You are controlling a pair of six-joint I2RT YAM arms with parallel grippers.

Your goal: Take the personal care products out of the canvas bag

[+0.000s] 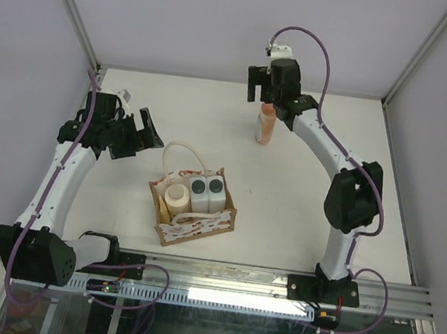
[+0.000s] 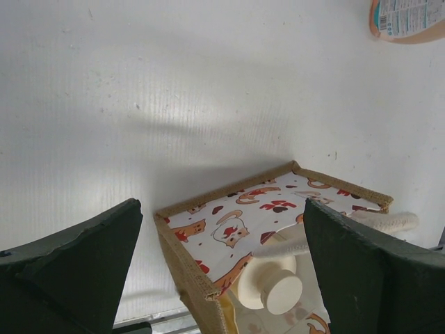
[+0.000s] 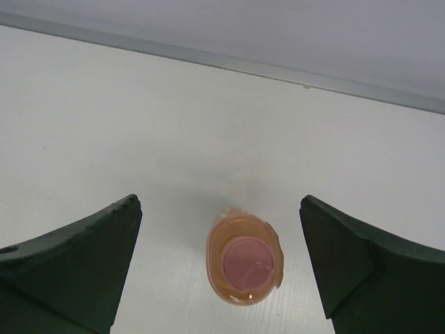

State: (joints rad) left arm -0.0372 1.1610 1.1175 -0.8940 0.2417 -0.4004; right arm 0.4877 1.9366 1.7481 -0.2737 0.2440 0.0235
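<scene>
The orange plastic bottle with a pink cap (image 3: 244, 259) stands upright on the white table (image 1: 302, 194), far from the arm bases. Its teal-and-white label shows in the left wrist view, but the print is too small to read. The right gripper (image 3: 219, 205) hangs above it, jaws spread wide and clear of the bottle.

The small tan canvas bag (image 1: 199, 228), with cream panels printed with red and orange cat figures, holds a beige bottle with a beige cap (image 1: 176, 198) and two white bottles with dark grey caps (image 1: 199, 190). The left gripper (image 2: 222, 205) hovers beside the bag, jaws apart and holding nothing.
</scene>
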